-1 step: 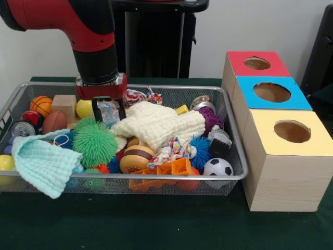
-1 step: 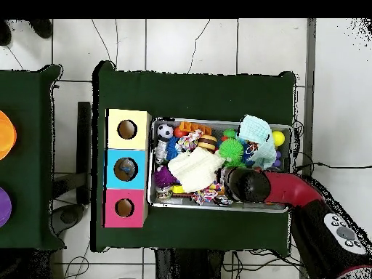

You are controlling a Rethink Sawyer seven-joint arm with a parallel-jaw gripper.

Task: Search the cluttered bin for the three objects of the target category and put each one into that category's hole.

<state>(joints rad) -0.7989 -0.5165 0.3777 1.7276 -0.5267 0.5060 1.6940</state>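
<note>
Wrapped packet (image 1: 108, 112), crinkly and pale blue, sits between the open black fingers of the end effector (image 1: 109, 111) in the front view, low at the bin's (image 1: 156, 178) far side beside the cream cloth (image 1: 158, 125), with the three holed boxes (image 1: 285, 156) well off to the picture's right. From overhead the arm hides the end effector, yet it stands over the bin's (image 2: 218, 207) right-hand half, while the boxes (image 2: 127, 168) lie left, across the whole basket.
</note>
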